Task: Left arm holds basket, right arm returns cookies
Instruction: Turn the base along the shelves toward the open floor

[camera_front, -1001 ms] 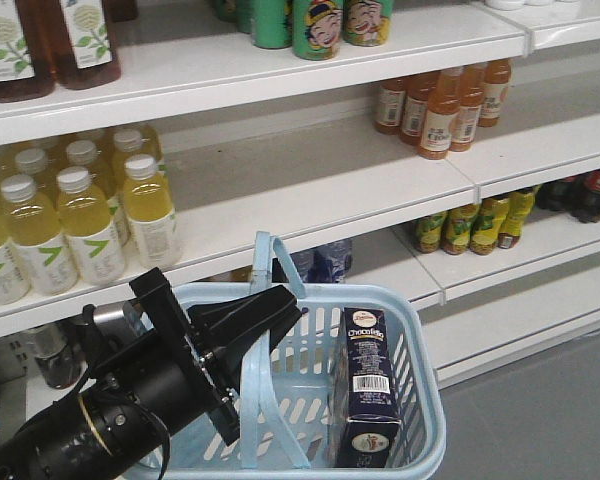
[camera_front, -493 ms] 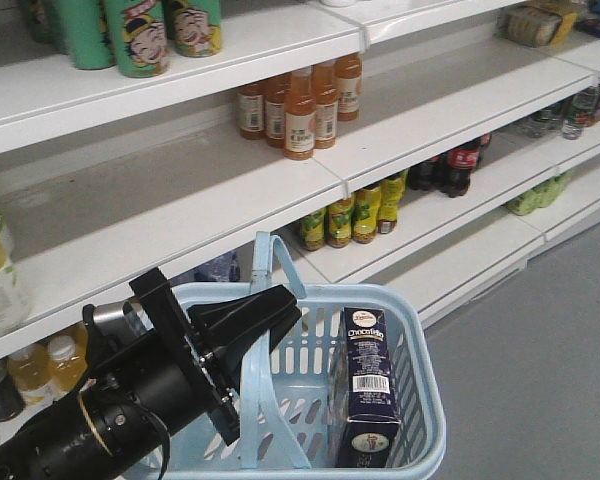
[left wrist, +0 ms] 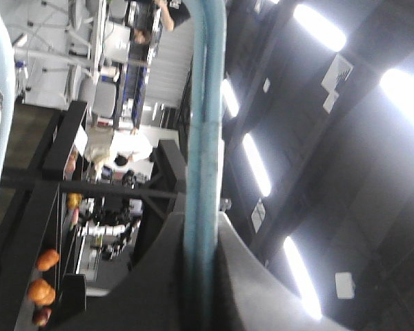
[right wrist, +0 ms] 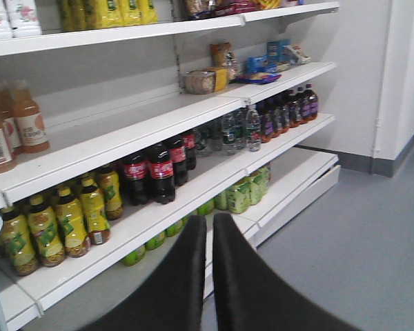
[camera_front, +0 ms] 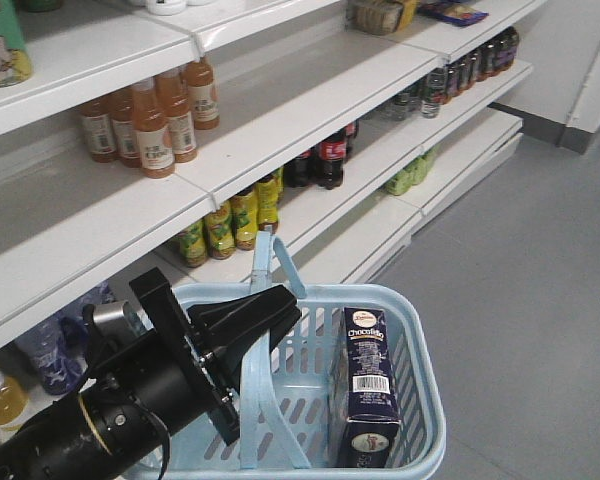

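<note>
The light-blue basket [camera_front: 425,400] hangs in front of the shelves. My left gripper [camera_front: 280,305] is shut on its raised handle [camera_front: 265,260]. In the left wrist view the handle [left wrist: 205,103] runs up between the jaws of the left gripper [left wrist: 203,234], which press on it from both sides. The cookies [camera_front: 368,385], a dark navy box with a white barcode panel, stand upright in the right half of the basket. My right gripper [right wrist: 210,227] shows only in its own wrist view, shut with nothing between its fingers, and it faces the shelves.
White shelves run along the left with orange drink bottles [camera_front: 150,115], yellow-green bottles [camera_front: 230,220] and cola bottles [camera_front: 325,155]. Snack packs [right wrist: 262,65] lie on an upper shelf further along. Grey floor [camera_front: 520,280] spreads to the right up to a white wall [right wrist: 400,69].
The whole view has swept rightward along the shelves: the yellow drinks are gone and the aisle end and floor have come in. Basket, left arm and cookies keep their places in the frame.
</note>
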